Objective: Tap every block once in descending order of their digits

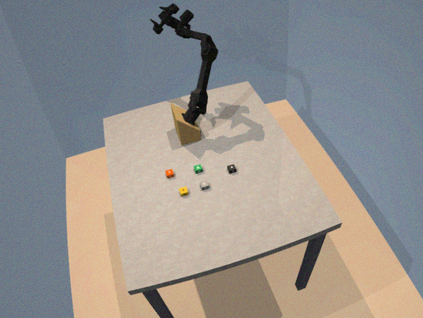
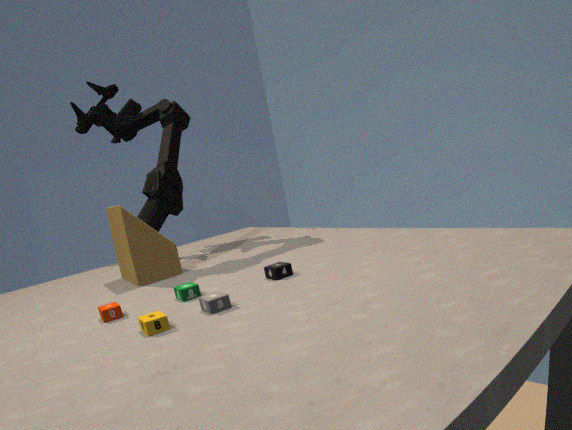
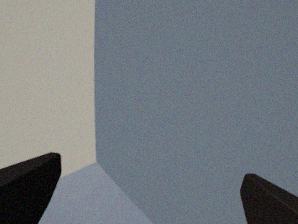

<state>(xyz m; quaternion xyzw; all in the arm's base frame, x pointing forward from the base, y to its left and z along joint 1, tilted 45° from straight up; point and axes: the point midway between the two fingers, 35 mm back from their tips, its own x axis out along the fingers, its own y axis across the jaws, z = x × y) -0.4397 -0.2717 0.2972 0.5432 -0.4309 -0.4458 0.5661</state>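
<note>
My gripper [image 1: 156, 13] [image 2: 79, 93] [image 3: 152, 174] is open and empty, raised high above the table and far from all blocks. A yellow block [image 1: 183, 191] [image 2: 154, 324] shows 8. A green block [image 1: 198, 168] [image 2: 187, 292] shows what looks like 6. A black block [image 1: 231, 168] [image 2: 278, 271] shows 4 and stands apart on the right. A grey block [image 1: 205, 185] [image 2: 215, 304] shows what looks like 3, beside the yellow one. An orange block [image 1: 169, 174] [image 2: 110, 312] shows 0, at the left. No block shows in the wrist view.
The arm stands on a wooden wedge base [image 1: 189, 134] [image 2: 145, 255] behind the blocks, on the speckled table [image 1: 222, 229] [image 2: 350, 350]. The arm's shadow falls on the table behind the black block. The wrist view shows only walls and the two fingers.
</note>
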